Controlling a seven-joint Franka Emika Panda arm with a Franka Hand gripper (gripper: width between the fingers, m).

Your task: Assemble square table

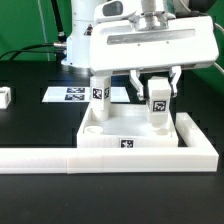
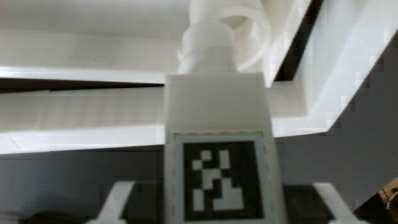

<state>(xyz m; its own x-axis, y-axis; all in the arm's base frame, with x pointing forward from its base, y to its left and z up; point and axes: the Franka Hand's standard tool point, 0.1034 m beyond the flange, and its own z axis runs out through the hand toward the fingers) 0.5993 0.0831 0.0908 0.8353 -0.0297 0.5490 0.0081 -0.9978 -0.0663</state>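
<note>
The square table slab (image 1: 112,133) lies flat on the black table inside the corner of the L-shaped rail, a tag on its near side. One white leg block (image 1: 98,92) stands upright in the slab's corner socket on the exterior view's left. My gripper (image 1: 158,92) reaches down from above and is shut on a second tagged leg block (image 1: 158,102), held upright over the slab's corner on the exterior view's right. In the wrist view this leg block (image 2: 217,150) fills the middle between my fingers (image 2: 121,203), its round end pointing at the slab (image 2: 107,85). Whether the end sits in a socket is hidden.
The long white L-shaped rail (image 1: 100,158) runs along the near side and turns up at the exterior view's right (image 1: 195,135). The marker board (image 1: 68,95) lies behind the slab. A small white block (image 1: 5,97) rests at the exterior view's far left.
</note>
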